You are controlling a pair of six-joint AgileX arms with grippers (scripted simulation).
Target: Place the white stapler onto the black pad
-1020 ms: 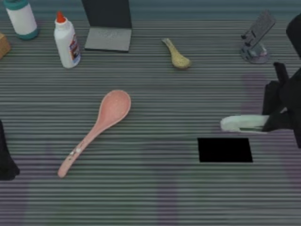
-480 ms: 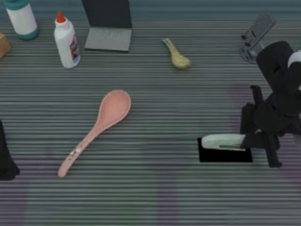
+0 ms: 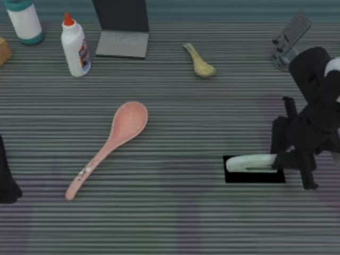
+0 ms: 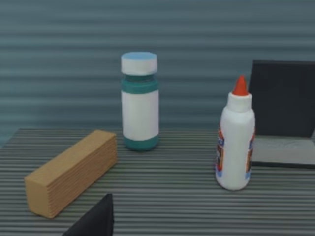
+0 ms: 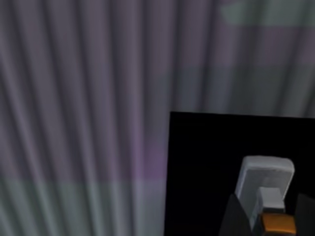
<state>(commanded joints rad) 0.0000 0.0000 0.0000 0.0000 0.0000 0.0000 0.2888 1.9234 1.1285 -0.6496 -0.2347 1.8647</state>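
Near the table's front right, the flat, solid black rectangular pad carries the slim white stapler with a rounded elongated body and a darker slit along its base — it lies lengthwise over the pad's far half, its free end reaching the pad's left edge. The right gripper is clamped on the stapler's right end, its dark fingers on either side of the white body; the right wrist view shows the stapler over the pad from above. Whether the stapler touches the pad or sits just over it cannot be told.

At the front left edge the left gripper is parked, well apart from everything else — its fingers cannot be judged. Left of centre lies a long pink ceramic-looking spoon, bowl toward the back. Farther back sit a small tan spoon, a tilted grey metal stand at the right, a grey square plate with a dark upright panel, a white glue bottle with an orange cap, a white bottle with teal bands and a tan wooden block.
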